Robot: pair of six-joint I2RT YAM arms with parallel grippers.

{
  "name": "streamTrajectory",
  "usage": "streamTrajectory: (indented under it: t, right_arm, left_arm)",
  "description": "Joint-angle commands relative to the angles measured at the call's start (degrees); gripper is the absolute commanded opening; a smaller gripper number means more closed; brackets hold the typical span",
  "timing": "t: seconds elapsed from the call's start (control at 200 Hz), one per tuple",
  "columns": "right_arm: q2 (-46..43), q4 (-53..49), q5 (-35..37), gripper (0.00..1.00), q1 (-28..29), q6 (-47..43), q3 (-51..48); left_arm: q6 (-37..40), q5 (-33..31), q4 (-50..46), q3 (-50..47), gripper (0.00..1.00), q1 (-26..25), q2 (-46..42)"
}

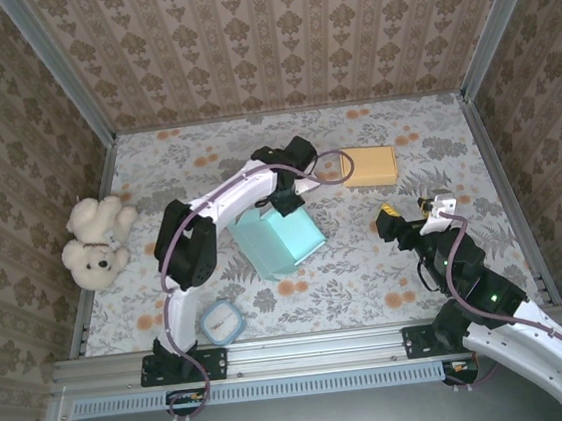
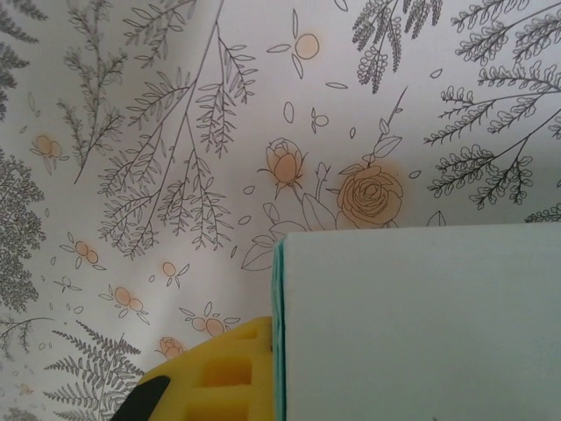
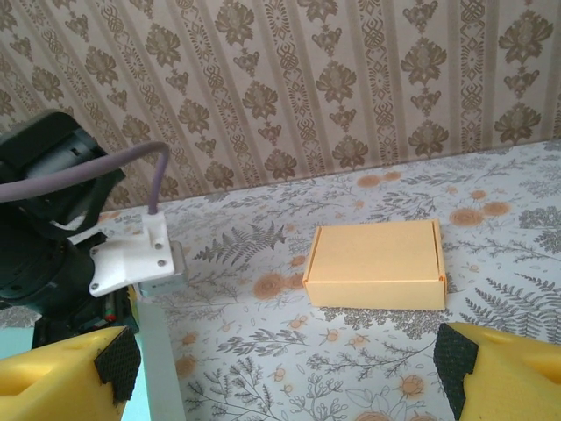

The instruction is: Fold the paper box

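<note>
Damask walls [image 1: 272, 30] ring the floral table [image 1: 367, 262], left fingers [image 2: 219, 373] pinching the teal paper box [image 1: 279, 241], right fingers [image 3: 61, 377] spread wide.

Paper box [image 1: 282, 240] is seen in pale teal; tan box [image 1: 369, 166] orange-tan. Teddy [image 1: 93, 242]: cream. Table [image 1: 368, 272] is printed w/ grey ferns and orange roses on white. Walls [image 1: 263, 41]: brown damask stripes. Right fingers [image 3: 61, 377]: yellow, blk pads.

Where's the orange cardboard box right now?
In the top view, the flat orange cardboard box lies far centre-right, beyond and right of the light teal paper box.
</note>
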Motion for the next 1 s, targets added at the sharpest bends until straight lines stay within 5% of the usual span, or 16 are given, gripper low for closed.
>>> streamTrajectory:
  t: [0.0,0.73,0.995]
  right_arm:
    - [-0.91,-0.08,0.17,0.90,-0.26,-0.69,-0.23]
    - [-0.83,0.02,-0.13,0.90,-0.44,-0.19,-1.06]
    - [-0.83,0.08,-0.26,0.90,-0.53,-0.18,-1.11]
  left_arm:
    - [2.45,-4.43,-8.01,4.44,0.01,-1.29,4.35]
    - [3.41,-9.19,-11.35,14.82,0.29,-4.30,8.16]
    - [0.43,-10.50,-9.17,15.70,0.30,-4.91,4.47]
